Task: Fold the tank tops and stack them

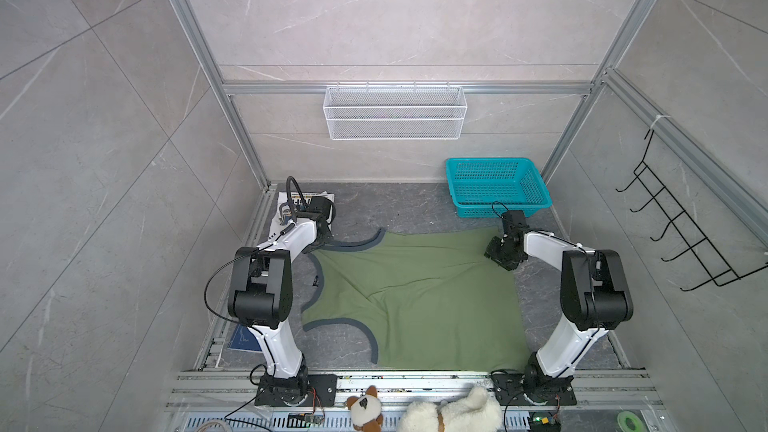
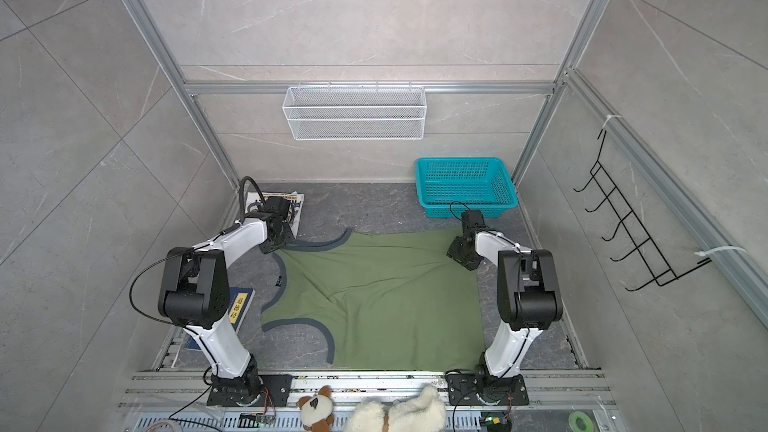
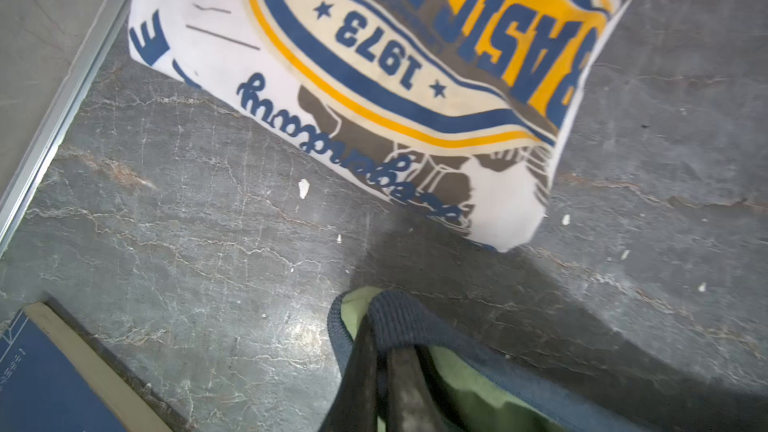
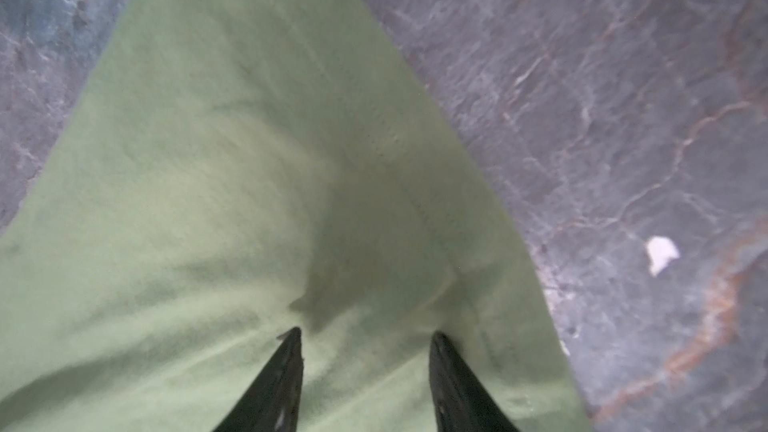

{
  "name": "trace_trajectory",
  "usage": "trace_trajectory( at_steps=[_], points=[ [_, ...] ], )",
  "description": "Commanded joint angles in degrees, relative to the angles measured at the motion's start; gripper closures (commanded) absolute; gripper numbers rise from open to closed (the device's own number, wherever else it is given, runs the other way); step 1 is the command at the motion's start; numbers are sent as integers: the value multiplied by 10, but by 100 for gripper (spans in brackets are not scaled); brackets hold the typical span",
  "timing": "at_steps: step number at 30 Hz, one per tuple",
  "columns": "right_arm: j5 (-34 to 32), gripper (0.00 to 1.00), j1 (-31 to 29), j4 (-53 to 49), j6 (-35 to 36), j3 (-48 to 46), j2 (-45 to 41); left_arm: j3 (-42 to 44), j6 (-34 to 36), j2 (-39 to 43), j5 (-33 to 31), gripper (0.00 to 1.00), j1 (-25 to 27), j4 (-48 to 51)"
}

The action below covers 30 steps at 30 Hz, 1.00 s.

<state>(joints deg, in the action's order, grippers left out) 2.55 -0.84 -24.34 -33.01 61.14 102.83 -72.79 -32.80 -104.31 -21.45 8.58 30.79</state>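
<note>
The white tank top point(image 3: 374, 76) lies folded at the far left corner of the surface point(image 1: 415, 209). Just beside it, the left gripper point(image 3: 380, 340) is pinched shut on the navy-trimmed strap point(image 3: 399, 313) of the olive green tank top point(image 1: 415, 292), which is spread across the middle. The right gripper point(image 4: 365, 332) stands half-wide over the far hem corner, gripping nothing. I'd say the first fold is starting: the left must let go and move right to the side by the armhole, then both close and lift together.

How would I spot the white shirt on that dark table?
Start at the dark table and go to its far left corner, behind the spread green shirt. The white shirt lies there folded into a small packet; unlike its green neighbour, it shows a blue-and-yellow badge reading 1973.
</note>
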Motion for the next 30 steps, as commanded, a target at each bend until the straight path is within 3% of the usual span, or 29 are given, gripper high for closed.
trace_trajectory(
  at_steps=[1, 6, 11, 14, 18, 22, 27, 30],
  points=[
    [-22, 48, 6, -26, 10, 6, 12, -19, 2, -5, -4, 94, 2, 4],
    [-41, 48, 6, -36, 18, 24, -3, -49, 4, -25, -10, 91, 2, 38],
    [-23, 47, 6, 8, 29, 7, -63, -38, 14, 13, 13, 58, 10, 39],
    [-16, 46, 7, 14, 35, 19, -67, -40, 35, 54, 25, 48, 51, 29],
    [2, 46, 9, 52, 33, 16, -58, -69, 75, 54, 93, 42, 121, -4],
    [14, 46, 30, 84, 22, 13, -49, -140, 115, -19, 145, 40, 172, -4],
    [28, 42, 59, 115, 17, 11, -39, -217, 139, -114, 191, 40, 192, -3],
    [33, 38, 65, 129, 18, 18, -20, -252, 155, -158, 171, 34, 193, 7]
  ],
)
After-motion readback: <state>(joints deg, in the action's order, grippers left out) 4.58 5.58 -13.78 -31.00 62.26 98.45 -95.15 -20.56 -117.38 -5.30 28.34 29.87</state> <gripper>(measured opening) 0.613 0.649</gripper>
